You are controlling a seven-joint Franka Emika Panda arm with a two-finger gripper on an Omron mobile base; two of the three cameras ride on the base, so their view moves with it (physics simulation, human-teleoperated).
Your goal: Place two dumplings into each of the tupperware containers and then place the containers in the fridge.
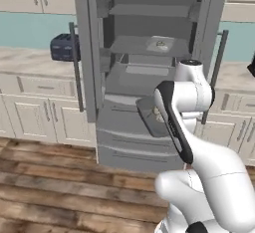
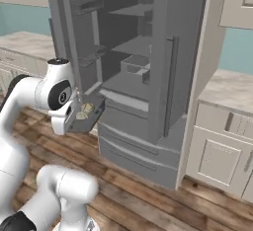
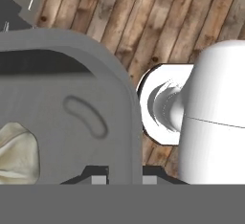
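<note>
The fridge [image 1: 130, 80] stands with both doors swung wide. My gripper [image 3: 124, 178] is shut on the rim of a grey tupperware container [image 3: 72, 117], held in the air just in front of the fridge's lower shelf. A pale dumpling [image 3: 16, 153] lies inside it. From the base views the same container [image 1: 148, 115] [image 2: 89, 115] hangs beside my forearm, with dumplings [image 2: 85, 109] showing in it. A second container [image 1: 159, 44] with a dumpling in it rests on a middle fridge shelf.
The left fridge door [image 1: 85, 53] and the right fridge door [image 2: 168, 77] flank the opening. Closed grey drawers [image 1: 132, 142] lie below the held container. A dark blue toaster [image 1: 63, 47] sits on the left counter. Wooden floor [image 2: 148, 200] spreads underneath.
</note>
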